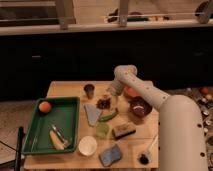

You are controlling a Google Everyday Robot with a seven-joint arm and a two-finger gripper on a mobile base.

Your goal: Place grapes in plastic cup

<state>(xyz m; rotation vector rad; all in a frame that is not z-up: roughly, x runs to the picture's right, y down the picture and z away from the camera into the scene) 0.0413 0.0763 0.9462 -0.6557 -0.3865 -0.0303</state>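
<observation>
The grapes (103, 103) are a small dark reddish-brown bunch lying on the wooden table (65, 90), right of the dark metal cup. The plastic cup (102, 130) is pale green and stands near the table's middle, below a long green vegetable (108, 117). My gripper (108, 94) hangs from the white arm just above and to the right of the grapes, close over them. It holds nothing that I can see.
A dark grey metal cup (89, 90) stands left of the grapes. A green tray (70, 112) with an orange fruit (45, 106) and a banana (56, 140) is at the left. A white cup (87, 145), sponges, a dark bowl (138, 107) and a grey cloth (92, 114) crowd the table.
</observation>
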